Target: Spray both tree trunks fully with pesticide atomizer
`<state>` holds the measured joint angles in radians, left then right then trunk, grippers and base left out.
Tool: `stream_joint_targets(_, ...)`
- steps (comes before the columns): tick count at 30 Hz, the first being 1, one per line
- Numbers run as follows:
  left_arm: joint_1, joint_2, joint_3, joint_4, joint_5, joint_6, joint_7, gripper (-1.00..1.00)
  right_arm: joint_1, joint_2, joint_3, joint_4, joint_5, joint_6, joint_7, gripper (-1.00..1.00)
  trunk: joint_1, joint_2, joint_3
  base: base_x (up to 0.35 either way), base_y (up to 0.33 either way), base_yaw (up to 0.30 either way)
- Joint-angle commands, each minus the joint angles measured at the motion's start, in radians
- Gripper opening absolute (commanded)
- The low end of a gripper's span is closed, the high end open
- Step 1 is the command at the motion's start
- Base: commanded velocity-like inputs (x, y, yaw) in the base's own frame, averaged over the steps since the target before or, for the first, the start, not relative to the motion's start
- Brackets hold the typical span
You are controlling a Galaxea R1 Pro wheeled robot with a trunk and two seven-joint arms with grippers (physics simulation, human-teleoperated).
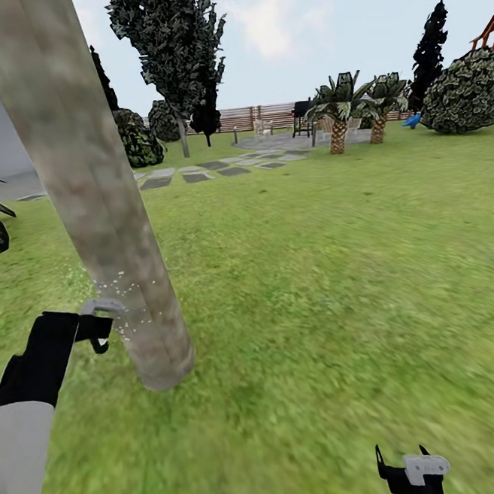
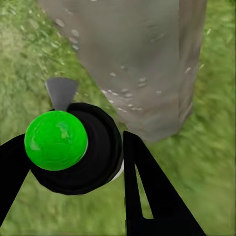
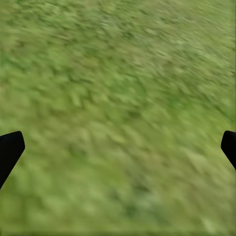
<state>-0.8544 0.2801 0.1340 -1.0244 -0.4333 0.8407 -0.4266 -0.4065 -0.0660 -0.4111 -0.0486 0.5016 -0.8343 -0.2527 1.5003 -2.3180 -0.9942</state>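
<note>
Here, round green-domed pesticide atomizer [image 2: 73,150], droplet-flecked mottled cylindrical tree trunk [image 1: 100,208], blurred grass [image 3: 118,98]

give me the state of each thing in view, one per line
pesticide atomizer: held in the left hand, top dot green, nozzle facing the trunk
left hand: shut on the atomizer
right hand: open, empty, over grass
tree trunk: upright, flecked with pale droplets low down

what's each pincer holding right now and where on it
The left pincer grips the pesticide atomizer around its dark body just below the cap, nozzle toward the tree trunk. The right pincer is open over grass, holding nothing.
</note>
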Motion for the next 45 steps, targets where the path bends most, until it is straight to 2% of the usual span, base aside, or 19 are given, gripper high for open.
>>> stream_joint_targets(1, 0.000, -0.002, 0.002, -0.005, 0.000, 0.000, 0.001, -1.00, 0.000, 0.000, 0.000, 0.000, 0.000, 0.000, 0.000, 1.00, 0.000, 0.000, 0.000, 0.000, 0.000, 0.000)
stream_joint_targets(5, 0.000, -0.010, 0.004, -0.011, 0.001, -0.001, 0.003, -1.00, 0.000, 0.000, 0.000, 0.000, 0.000, 0.000, 0.000, 1.00, 0.000, 0.000, 0.000, 0.000, -0.120, 0.000)
stream_joint_targets(25, 0.000, -0.007, 0.007, -0.011, -0.003, -0.006, 0.011, -1.00, 0.000, 0.000, 0.000, 0.000, 0.000, 0.000, 0.000, 1.00, 0.000, 0.000, 0.000, 0.000, -0.271, 0.001)
stream_joint_targets(38, 0.000, -0.007, 0.006, -0.003, -0.004, -0.007, 0.014, -1.00, 0.000, 0.000, 0.000, 0.000, 0.000, 0.000, 0.000, 1.00, 0.000, 0.000, 0.000, 0.030, -0.271, 0.221)
stream_joint_targets(42, 0.015, -0.005, 0.007, 0.009, -0.005, -0.010, 0.054, -1.00, 0.000, 0.000, 0.000, 0.000, 0.000, 0.000, 0.000, 1.00, 0.000, 0.000, 0.000, 0.196, -0.229, 0.024)
stream_joint_targets(44, 0.055, -0.005, 0.066, 0.018, -0.002, -0.019, 0.070, -1.00, 0.000, -0.001, 0.000, 0.000, 0.000, 0.000, 0.000, 1.00, 0.000, 0.000, 0.000, 0.214, -0.215, 0.001)
stream_joint_targets(45, 0.068, -0.007, 0.110, 0.033, 0.000, -0.047, 0.072, -1.00, 0.000, -0.001, 0.000, 0.000, -0.001, 0.000, 0.000, 1.00, 0.000, 0.000, 0.000, 0.217, -0.211, 0.001)
